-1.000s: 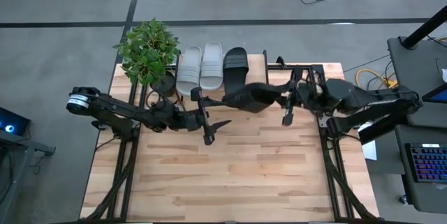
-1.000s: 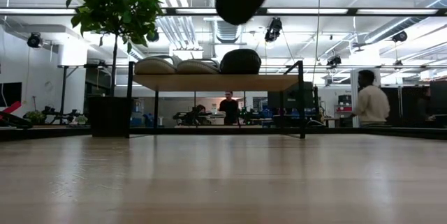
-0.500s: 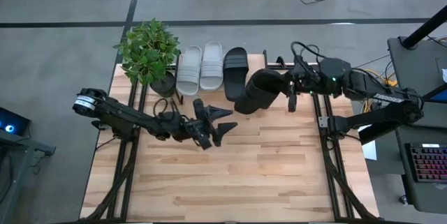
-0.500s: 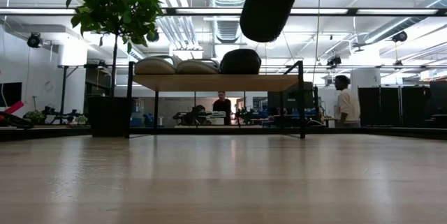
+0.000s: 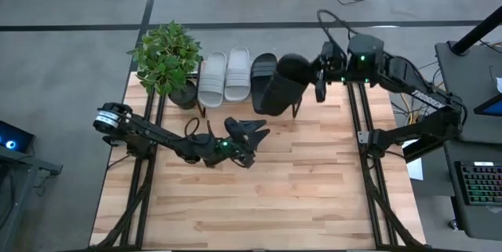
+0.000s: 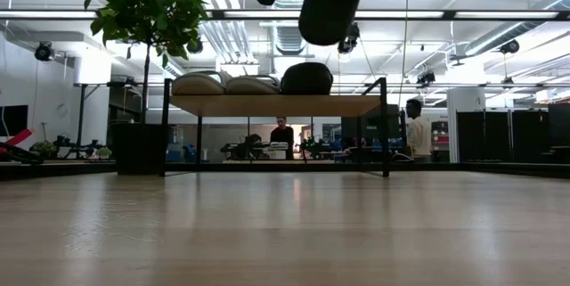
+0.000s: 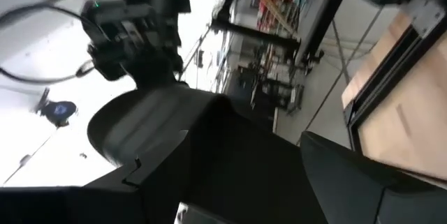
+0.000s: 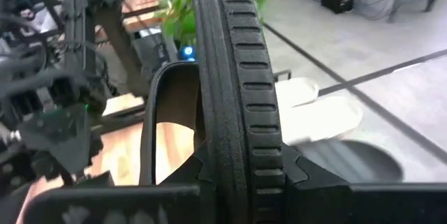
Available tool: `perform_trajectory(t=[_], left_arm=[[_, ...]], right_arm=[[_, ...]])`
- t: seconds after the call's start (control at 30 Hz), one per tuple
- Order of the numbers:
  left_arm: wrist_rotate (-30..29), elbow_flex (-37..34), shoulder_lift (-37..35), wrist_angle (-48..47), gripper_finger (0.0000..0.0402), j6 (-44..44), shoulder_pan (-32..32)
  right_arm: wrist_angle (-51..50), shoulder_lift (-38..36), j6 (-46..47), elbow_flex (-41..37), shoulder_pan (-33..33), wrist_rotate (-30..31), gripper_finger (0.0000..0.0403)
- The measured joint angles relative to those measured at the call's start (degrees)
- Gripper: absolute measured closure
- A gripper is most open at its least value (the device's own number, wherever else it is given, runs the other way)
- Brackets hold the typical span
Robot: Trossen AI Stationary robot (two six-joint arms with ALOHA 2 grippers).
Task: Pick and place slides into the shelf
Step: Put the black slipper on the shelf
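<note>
A: Where is the fourth slide?

B: The black slide [image 5: 281, 84] hangs in the air over the right part of the shelf [image 5: 306, 70], just beside the black slide already lying there [image 5: 264, 70]. The right tool [image 5: 316, 79] is clamped on one end of it. The right wrist view shows the ribbed sole [image 8: 237, 91] edge-on between that tool's fingers, with the strap [image 8: 167, 119] bulging out to one side.

A: Which way does it run?

B: From above, its long axis slants from the gripped end at far right down toward the near left, the free end drooping past the shelf's near edge. In the low view it is a dark shape [image 6: 331, 1] hanging above the shelf top.

A: And the right arm's pose?

B: It reaches in from the right edge of the worktop [image 5: 298, 181], the wrist lying level and pointing left along the shelf's line.

A: The rest?

B: Two light grey slides [image 5: 224, 75] lie side by side on the shelf's left part, toes pointing far, next to the potted plant [image 5: 166, 57]. The left tool [image 5: 252, 133] hovers high over the middle of the worktop, its fingers spread wide and holding nothing, the arm stretched in from the left.
</note>
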Motion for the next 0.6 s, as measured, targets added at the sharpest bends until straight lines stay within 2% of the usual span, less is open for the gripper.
perform_trajectory(t=[0.13,0.3,0.47,0.6], left_arm=[[-3.6,0.0,-0.1,0.2,0.0146,0.2,0.0],[-4.7,-0.2,1.7,0.6,0.0153,4.7,0.0],[-6.4,-0.3,6.2,6.8,0.0169,17.2,0.0],[-6.9,-0.3,11.4,19.8,0.0179,29.6,1.0]], right_arm=[[-1.2,1.7,0.0,4.4,-2.4,-0.6,0.0358],[-1.5,3.1,1.5,7.4,-4.2,-4.5,0.0358],[-3.0,4.1,1.5,10.0,-4.3,-4.9,0.0358],[-4.3,4.7,1.5,11.5,-4.3,-4.8,0.0358]])
